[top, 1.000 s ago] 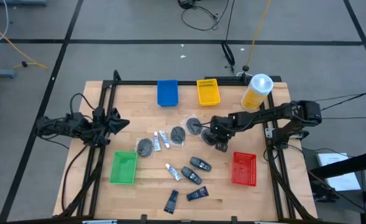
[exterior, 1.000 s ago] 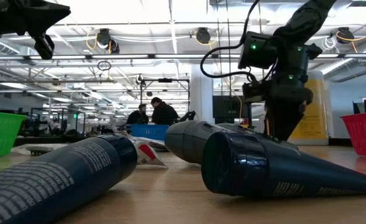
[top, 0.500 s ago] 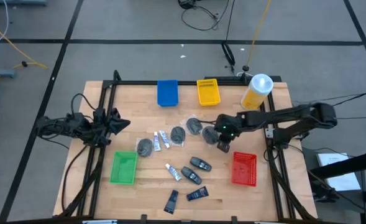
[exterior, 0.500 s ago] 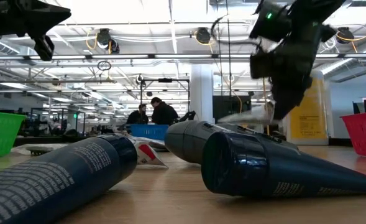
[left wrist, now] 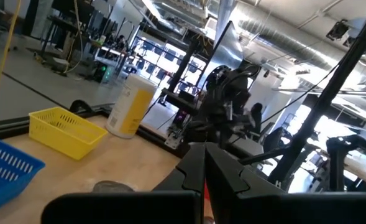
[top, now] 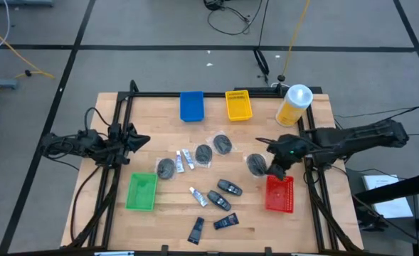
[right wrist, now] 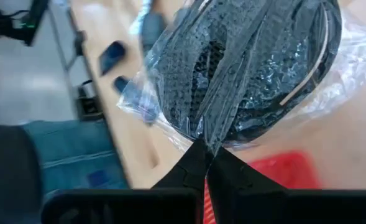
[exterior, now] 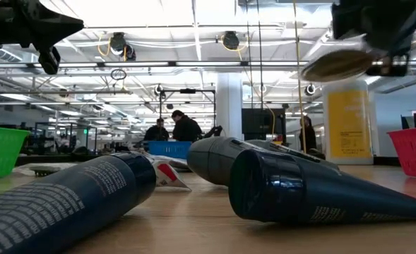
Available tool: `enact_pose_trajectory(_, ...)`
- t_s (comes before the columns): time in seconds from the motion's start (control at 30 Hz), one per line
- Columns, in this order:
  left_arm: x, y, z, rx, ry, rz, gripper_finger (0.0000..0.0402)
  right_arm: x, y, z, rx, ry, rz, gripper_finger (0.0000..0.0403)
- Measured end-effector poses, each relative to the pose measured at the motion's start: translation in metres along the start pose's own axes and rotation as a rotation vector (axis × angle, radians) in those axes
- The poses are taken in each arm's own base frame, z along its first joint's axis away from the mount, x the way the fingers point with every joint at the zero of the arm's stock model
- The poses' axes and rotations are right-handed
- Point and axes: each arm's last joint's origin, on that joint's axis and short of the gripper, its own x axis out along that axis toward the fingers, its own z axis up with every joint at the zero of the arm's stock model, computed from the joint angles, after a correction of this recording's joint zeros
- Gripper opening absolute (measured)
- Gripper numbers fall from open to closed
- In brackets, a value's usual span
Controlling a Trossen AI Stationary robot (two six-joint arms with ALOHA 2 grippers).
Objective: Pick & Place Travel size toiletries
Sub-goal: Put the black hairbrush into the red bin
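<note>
My right gripper (top: pixel 269 169) is shut on a dark grey round disc in clear wrap (top: pixel 255 164), high above the table just left of the red tray (top: pixel 280 193). The low view shows that disc (exterior: pixel 337 65) raised at the top right. Two more wrapped discs (top: pixel 222 144) (top: pixel 204 153), a third (top: pixel 166 168), white tubes (top: pixel 183 161), black ovals (top: pixel 229 187) and dark flat tubes (top: pixel 225 222) lie flat on the wood. My left gripper (top: pixel 142 140) waits shut at the left side, above the table. My right gripper pinches the edge of the disc's clear wrap (right wrist: pixel 202 142) between its two fingertips (right wrist: pixel 189 167). The fingers slant downward from the table's right side. The disc juts out beyond them, lifted clear of the table and tilted a little off level (exterior: pixel 337 65).
A green tray (top: pixel 141 192) stands near left, a blue tray (top: pixel 191 105) and a yellow tray (top: pixel 239 104) at the far edge. A big yellow bottle (top: pixel 294 105) stands at the far right. Black frame rails run along both sides.
My right gripper has lifted one wrapped disc off the table's middle right and carried it up and toward the right edge, ending beside the red tray. Its wrist has rolled, so the disc has turned nearly level. The other items have stayed put.
</note>
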Motion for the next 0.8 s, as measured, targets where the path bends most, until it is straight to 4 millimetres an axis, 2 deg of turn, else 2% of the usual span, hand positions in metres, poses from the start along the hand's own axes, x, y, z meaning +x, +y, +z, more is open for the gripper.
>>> enact_pose_trajectory(0.1,0.000,0.000,0.000,0.000,0.000,0.000,0.0010,-0.004,0.006,-0.012,0.034,0.040,0.031,0.0000)
enact_pose_trajectory(0.27,0.000,0.000,0.000,-0.007,0.000,0.000,0.0010,-0.003,0.015,-0.033,0.095,0.204,0.070,0.0000)
enact_pose_trajectory(0.47,0.000,0.000,0.000,-0.017,-0.001,0.000,0.0017,-0.001,0.020,-0.057,0.141,0.305,0.005,0.0000)
enact_pose_trajectory(0.67,0.000,0.000,0.000,-0.018,-0.002,0.004,0.0067,0.002,0.013,-0.074,0.243,0.300,-0.190,0.0000)
enact_pose_trajectory(0.8,0.000,0.000,0.000,-0.035,-0.004,0.007,0.0111,0.009,0.014,-0.079,0.252,0.287,-0.256,0.0000)
